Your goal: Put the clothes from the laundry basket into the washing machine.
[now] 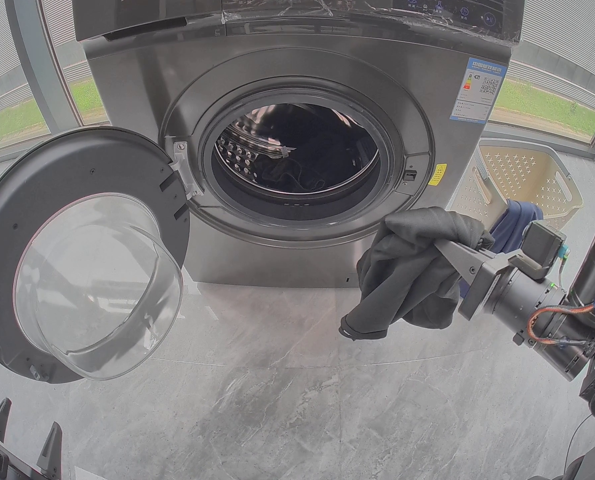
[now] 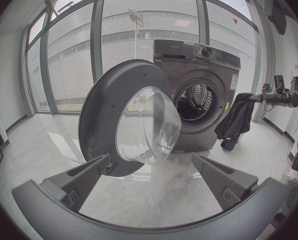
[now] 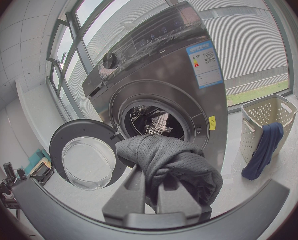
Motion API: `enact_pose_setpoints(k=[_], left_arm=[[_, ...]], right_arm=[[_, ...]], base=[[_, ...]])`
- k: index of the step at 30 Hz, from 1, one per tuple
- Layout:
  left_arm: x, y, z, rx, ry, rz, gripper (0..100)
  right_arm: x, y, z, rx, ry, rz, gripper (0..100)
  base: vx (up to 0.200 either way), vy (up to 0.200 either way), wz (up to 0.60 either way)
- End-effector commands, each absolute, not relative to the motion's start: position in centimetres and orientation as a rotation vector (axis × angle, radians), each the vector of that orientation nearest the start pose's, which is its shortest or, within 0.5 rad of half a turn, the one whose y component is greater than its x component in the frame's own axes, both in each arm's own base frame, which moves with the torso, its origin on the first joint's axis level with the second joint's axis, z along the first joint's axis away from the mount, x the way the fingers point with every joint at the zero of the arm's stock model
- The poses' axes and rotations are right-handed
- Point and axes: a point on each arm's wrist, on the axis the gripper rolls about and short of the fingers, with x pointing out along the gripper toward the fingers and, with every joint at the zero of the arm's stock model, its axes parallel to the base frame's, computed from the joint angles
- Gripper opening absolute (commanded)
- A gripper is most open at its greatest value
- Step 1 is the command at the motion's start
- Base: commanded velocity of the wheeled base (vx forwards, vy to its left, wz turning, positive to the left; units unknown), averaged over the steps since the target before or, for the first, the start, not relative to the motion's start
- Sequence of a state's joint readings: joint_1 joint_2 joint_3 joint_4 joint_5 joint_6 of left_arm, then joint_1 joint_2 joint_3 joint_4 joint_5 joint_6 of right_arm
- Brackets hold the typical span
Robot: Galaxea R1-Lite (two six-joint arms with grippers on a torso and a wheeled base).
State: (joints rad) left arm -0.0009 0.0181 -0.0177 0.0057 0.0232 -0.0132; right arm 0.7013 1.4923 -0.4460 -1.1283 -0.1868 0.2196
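Note:
The grey washing machine (image 1: pixel 297 88) stands ahead with its round door (image 1: pixel 77 255) swung wide to the left. Dark clothes (image 1: pixel 297 161) lie inside the drum. My right gripper (image 1: pixel 461 251) is shut on a dark grey garment (image 1: pixel 411 268), which hangs in the air to the lower right of the drum opening; the same garment (image 3: pixel 169 160) drapes over the fingers in the right wrist view. The beige laundry basket (image 1: pixel 531 181) sits right of the machine with a blue garment (image 1: pixel 517 225) hanging over its rim. My left gripper (image 2: pixel 149 165) is open and low, facing the door.
Grey marbled floor (image 1: pixel 277 381) spreads in front of the machine. Tall windows run behind it. The open door (image 2: pixel 129 117) juts out over the floor on the left side. In the right wrist view some equipment (image 3: pixel 38 169) stands by the far wall.

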Motion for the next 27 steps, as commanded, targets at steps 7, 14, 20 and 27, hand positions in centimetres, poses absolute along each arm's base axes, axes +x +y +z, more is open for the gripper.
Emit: enact_pose_setpoints(k=[7,14,20,27], left_arm=[[-2.2,0.0,7.6,0.011,0.018,0.012,100],[-3.1,-0.2,10.8,0.024,-0.162,-0.055,100],[-1.6,-0.6,13.8,0.025,-0.059,-0.263,100],[2.6,-1.3,16.0,-0.014,0.118,-0.610,100]], right_arm=[[21.3,19.8,17.2,0.267,-0.040,0.569,0],[22.9,21.7,17.9,0.305,-0.115,0.585,0],[23.7,22.8,18.3,0.326,-0.163,0.618,0],[24.1,23.3,19.5,0.346,-0.211,0.662,0]], base=[[0.000,0.000,0.00],[0.000,0.000,0.00],[0.000,0.000,0.00],[0.000,0.000,0.00]])
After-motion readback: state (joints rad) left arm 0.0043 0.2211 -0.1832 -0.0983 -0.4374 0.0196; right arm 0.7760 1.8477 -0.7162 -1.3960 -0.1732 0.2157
